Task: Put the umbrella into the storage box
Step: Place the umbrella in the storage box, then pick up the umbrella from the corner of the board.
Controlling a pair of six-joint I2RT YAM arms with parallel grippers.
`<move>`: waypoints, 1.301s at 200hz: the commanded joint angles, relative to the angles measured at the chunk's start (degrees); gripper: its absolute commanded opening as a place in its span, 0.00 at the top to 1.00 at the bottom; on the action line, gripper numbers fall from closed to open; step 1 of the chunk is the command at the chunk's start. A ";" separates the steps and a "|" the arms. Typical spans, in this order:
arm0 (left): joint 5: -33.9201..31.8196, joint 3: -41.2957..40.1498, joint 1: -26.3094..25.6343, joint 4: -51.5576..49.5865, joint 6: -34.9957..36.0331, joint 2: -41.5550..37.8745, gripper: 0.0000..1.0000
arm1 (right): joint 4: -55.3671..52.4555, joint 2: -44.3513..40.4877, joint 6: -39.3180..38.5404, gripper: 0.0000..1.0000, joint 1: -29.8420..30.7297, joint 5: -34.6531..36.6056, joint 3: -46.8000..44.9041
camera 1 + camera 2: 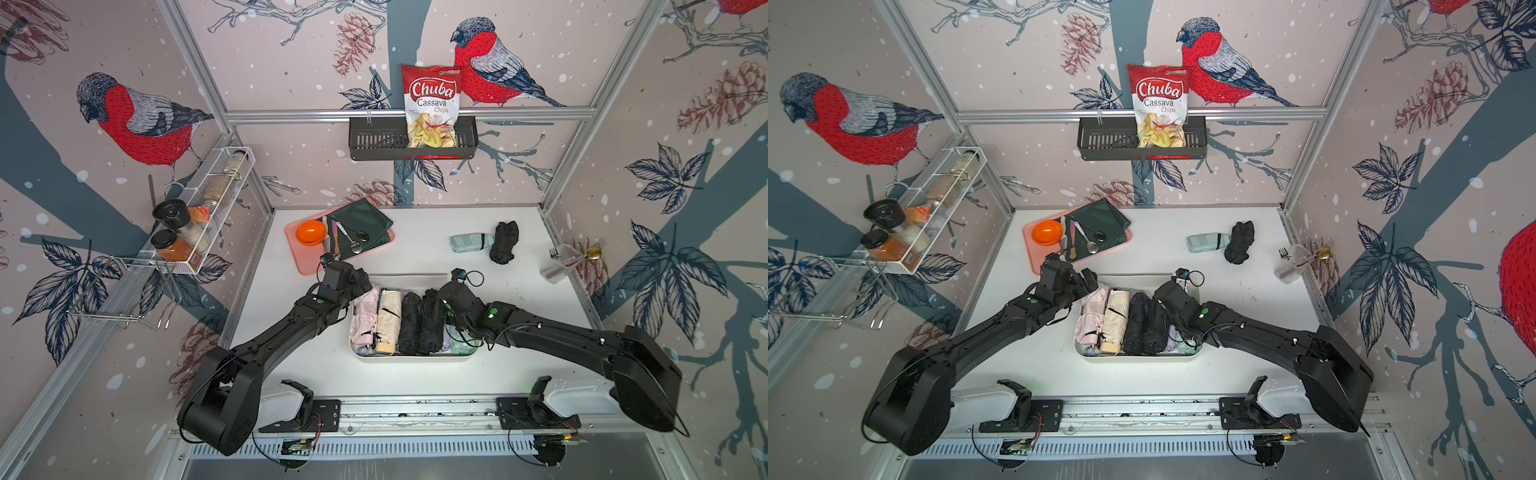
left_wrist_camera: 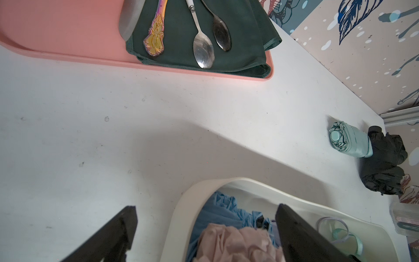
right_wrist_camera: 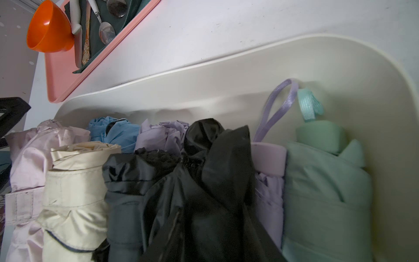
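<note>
The off-white storage box [image 1: 411, 358] [image 1: 1138, 358] stands mid-table, packed with several folded umbrellas: pink, cream, two black, lilac and mint. A mint umbrella [image 1: 471, 242] and a black umbrella [image 1: 504, 242] lie outside it on the table's far right. My left gripper [image 1: 361, 282] [image 2: 207, 229] is open, straddling the box's far left rim [image 2: 179, 217] over the pink umbrella. My right gripper [image 1: 434, 301] hangs low over the black umbrellas [image 3: 192, 192] inside the box. Dark fabric fills only the middle of its wrist view.
A pink tray [image 1: 307, 257] with an orange bowl [image 1: 311, 232], a green cloth and cutlery sits far left of the box. A clear cutlery holder [image 1: 557, 266] stands at the right wall. A spice rack [image 1: 199, 220] and a black basket [image 1: 365, 143] hang on the walls.
</note>
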 commanded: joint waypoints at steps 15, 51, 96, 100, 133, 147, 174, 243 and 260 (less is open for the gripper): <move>-0.37 0.79 0.17 1.16 -0.40 -0.33 0.01 | -6.90 -3.31 -2.44 0.38 -1.33 2.44 3.88; -1.19 1.36 0.17 0.72 -0.27 -0.13 0.01 | -12.53 -6.73 -6.27 0.28 -6.47 6.23 8.01; -0.94 1.71 0.17 1.62 0.64 0.79 0.02 | -13.96 -7.63 -14.33 0.00 -21.08 7.61 12.43; -0.73 1.75 0.17 1.93 0.66 0.79 0.02 | -13.80 -7.20 -15.21 0.00 -22.70 7.54 12.96; -0.12 2.08 0.16 2.35 1.44 1.08 0.02 | -12.27 0.75 -22.54 0.00 -34.23 6.74 18.83; -0.21 1.96 0.16 2.33 1.70 0.81 0.02 | -11.79 5.48 -24.76 0.00 -38.55 6.22 21.79; -1.11 1.75 0.17 2.18 1.88 0.23 0.02 | -12.50 15.62 -27.47 0.00 -45.29 4.31 29.11; -1.30 1.38 0.15 1.76 2.15 -0.77 0.02 | -12.78 36.69 -32.87 0.02 -50.36 -2.83 44.84; -1.36 1.17 0.17 1.92 2.09 -0.83 0.02 | -13.41 40.71 -33.32 0.07 -50.54 -4.20 48.27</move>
